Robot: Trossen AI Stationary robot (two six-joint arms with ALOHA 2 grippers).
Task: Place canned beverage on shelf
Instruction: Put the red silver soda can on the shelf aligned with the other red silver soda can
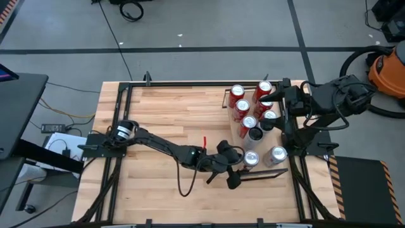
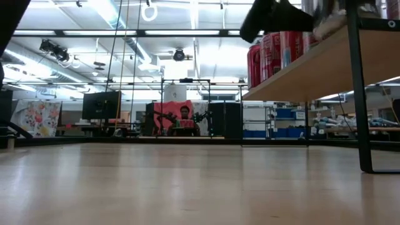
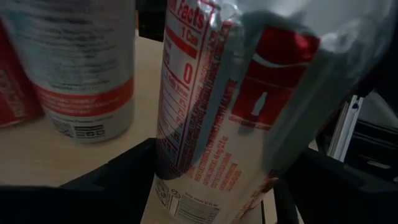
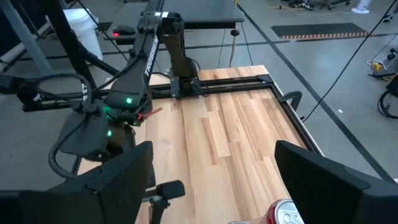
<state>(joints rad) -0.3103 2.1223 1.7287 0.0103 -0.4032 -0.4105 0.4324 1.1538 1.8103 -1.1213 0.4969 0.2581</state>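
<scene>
1. Nearest me, the left tool (image 1: pixel 243 166) is clamped on a silver can (image 3: pixel 236 112) at the near end of the shelf (image 1: pixel 235 96), the dark fingers (image 3: pixel 118 180) flanking its base. The can seems to stand just above or on the board; contact is not clear.
2. Risk: a second silver can (image 3: pixel 81 62) stands just beside it. Letting go with the can tilted, or pulling back crookedly, could tip one into the other.
3. Readable on the held can: "Facts", "1 Can", a large "0", and a red panel with a white bottle outline. No brand name is legible.
4. Farther along, red cans (image 1: pixel 247 111) crowd the shelf; a knock could topple several.
5. Farthest, the right tool (image 1: pixel 268 101) hovers open above those cans, over the bench (image 1: pixel 171 114), holding nothing.
</scene>
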